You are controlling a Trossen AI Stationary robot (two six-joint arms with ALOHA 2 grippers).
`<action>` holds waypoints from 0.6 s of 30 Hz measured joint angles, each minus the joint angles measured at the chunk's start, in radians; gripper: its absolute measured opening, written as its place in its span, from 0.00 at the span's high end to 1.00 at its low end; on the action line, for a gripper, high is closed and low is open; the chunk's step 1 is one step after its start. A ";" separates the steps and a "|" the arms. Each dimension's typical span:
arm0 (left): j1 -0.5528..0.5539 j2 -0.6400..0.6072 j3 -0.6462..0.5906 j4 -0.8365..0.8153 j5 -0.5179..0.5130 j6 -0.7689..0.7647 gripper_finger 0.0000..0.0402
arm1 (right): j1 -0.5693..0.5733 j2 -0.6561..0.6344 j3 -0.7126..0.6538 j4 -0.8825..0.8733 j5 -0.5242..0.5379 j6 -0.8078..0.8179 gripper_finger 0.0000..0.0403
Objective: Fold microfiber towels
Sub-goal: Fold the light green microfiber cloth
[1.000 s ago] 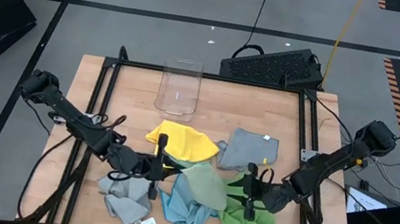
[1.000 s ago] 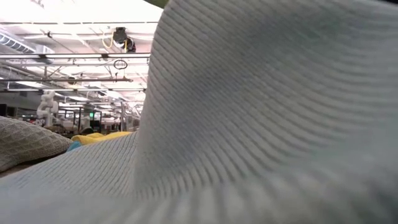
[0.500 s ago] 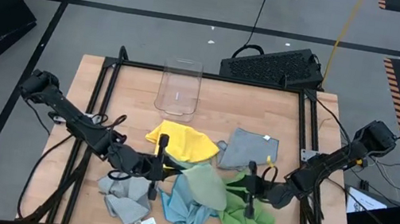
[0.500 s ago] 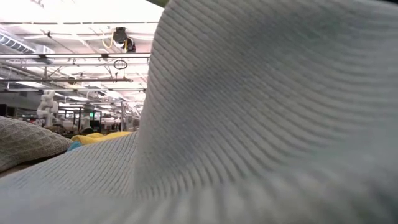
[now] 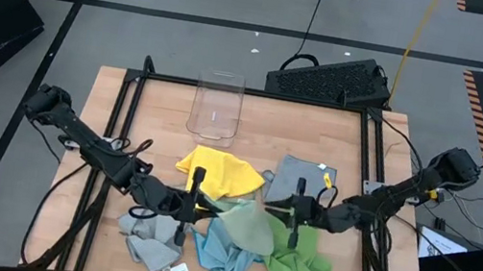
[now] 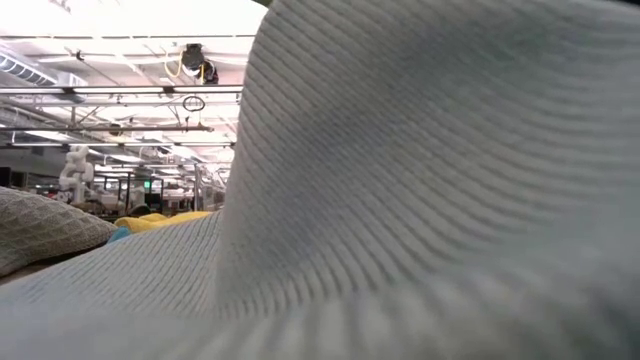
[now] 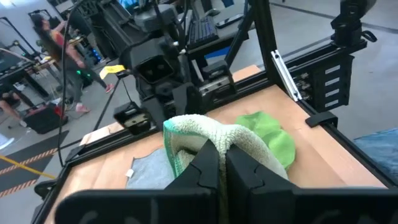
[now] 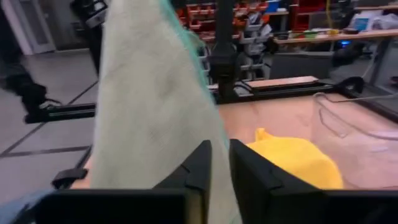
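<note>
- Worktop (image 5: 128,118): wood, fills frame centre; clear bin (image 5: 216,107) at upper middle
- Pale green towel (image 5: 245,224): lower centre, held up by the left hand, over light blue towel (image 5: 221,254) and bright green towel (image 5: 303,267)
- Left hand (image 5: 195,202): fingers fully closed, pinching pale green towel's left edge
- Right hand (image 5: 283,210): fingers nearly together, beside its right edge, not holding it yet

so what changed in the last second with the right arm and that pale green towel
The right gripper partly closed and moved from the bright green towel toward the table's middle, rising beside the pale green towel without gripping it yet. The left gripper stayed shut on the towel's other side; the other towels did not move.
</note>
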 joint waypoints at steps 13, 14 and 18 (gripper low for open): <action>-0.002 0.000 0.000 -0.001 0.023 -0.010 0.96 | -0.056 0.017 -0.068 -0.192 -0.194 0.220 0.34; -0.002 0.000 0.000 -0.001 0.023 -0.010 0.96 | -0.056 0.019 -0.085 -0.159 -0.212 0.220 0.33; -0.002 0.000 0.000 -0.003 0.023 -0.007 0.97 | -0.062 0.059 -0.160 -0.023 -0.265 0.224 0.31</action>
